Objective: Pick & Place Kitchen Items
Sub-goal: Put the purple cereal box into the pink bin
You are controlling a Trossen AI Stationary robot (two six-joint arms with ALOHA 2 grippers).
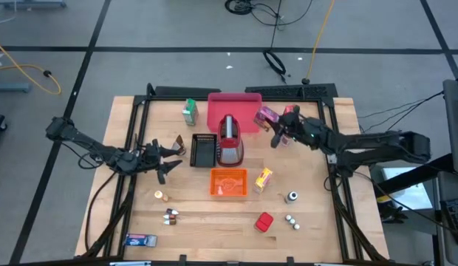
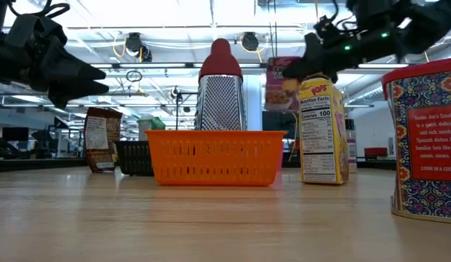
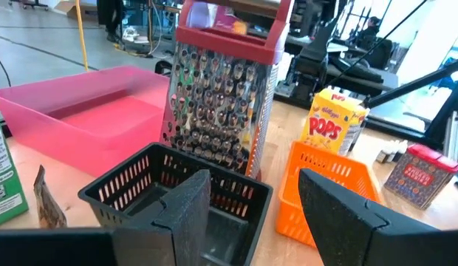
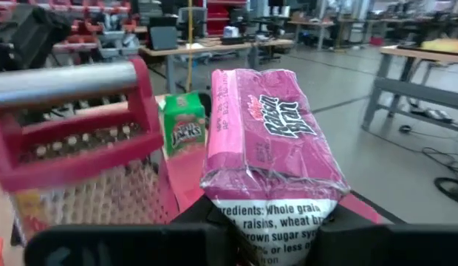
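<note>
The right hand [image 1: 277, 135] hangs above the back right part of the counter [image 1: 318, 229], just off the right edge of the pink tray [image 1: 234, 107], and is clamped on a purple Raisin Bran carton [image 4: 269, 148]. The carton is clear of the surface, raised above the yellow Pops box [image 2: 324, 131] in the low view.

The left hand [image 1: 170, 157] hovers with its fingers [image 3: 185, 210] spread and nothing between them, just to the left of the black basket [image 1: 203, 151]. The red-and-silver grater [image 1: 230, 140] stands right beside that basket, with the orange basket [image 1: 229, 182] in front of it, so the middle of the counter is crowded.

A green carton [image 1: 189, 111] stands left of the tray near the back edge.

The front half has more open room. The yellow box sits just right of the orange basket. A red box [image 1: 264, 222], a small tin [image 1: 292, 196] and tiny shakers [image 1: 292, 221] are spread out at the front right. Small bottles [image 1: 171, 216] and a blue carton [image 1: 140, 239] lie at the front left, the carton close to the front edge.
</note>
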